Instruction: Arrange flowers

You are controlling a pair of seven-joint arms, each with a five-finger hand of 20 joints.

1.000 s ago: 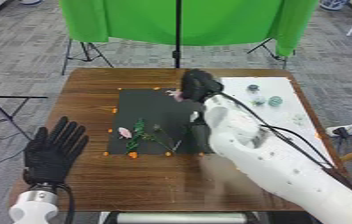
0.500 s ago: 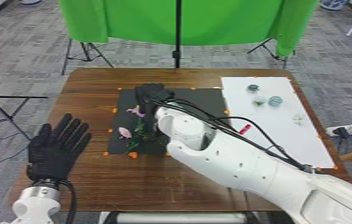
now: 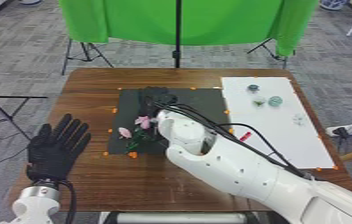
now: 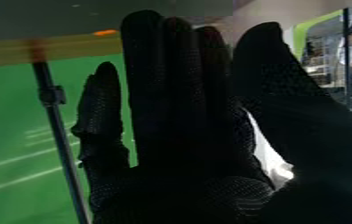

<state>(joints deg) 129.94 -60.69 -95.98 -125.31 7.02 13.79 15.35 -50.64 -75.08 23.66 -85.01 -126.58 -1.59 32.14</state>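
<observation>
Your right robot hand (image 3: pixel 157 95) is over the dark mat (image 3: pixel 201 101), left of the middle of the surface (image 3: pixel 92 92) and toward its far edge. Its fingers are straight, mostly side by side, with the thumb standing off; whether a stem rests against it, you cannot tell. Just nearer you, close by the wrist, is a pink flower (image 3: pixel 143 121), and toward the left edge from that lies a paler pink flower (image 3: pixel 125 133), with green leaves (image 3: pixel 133 144) on the near side.

Watch that wrist and the cables (image 3: pixel 210 120) (they loop rather freely): a low sweep back toward the right edge could catch petals and drag the pink flower out of line. Lowering the palm could flatten leaves hidden beneath it, and light stems would probably roll at a slight brush.

Farther out, along the right edge, a white board (image 3: pixel 288 147) holds a dark succulent (image 3: pixel 253 88) and pale green succulents; the forearm could knock them on its way over. Your left robot hand (image 3: pixel 52 155), fingers spread, waits by the left edge.
</observation>
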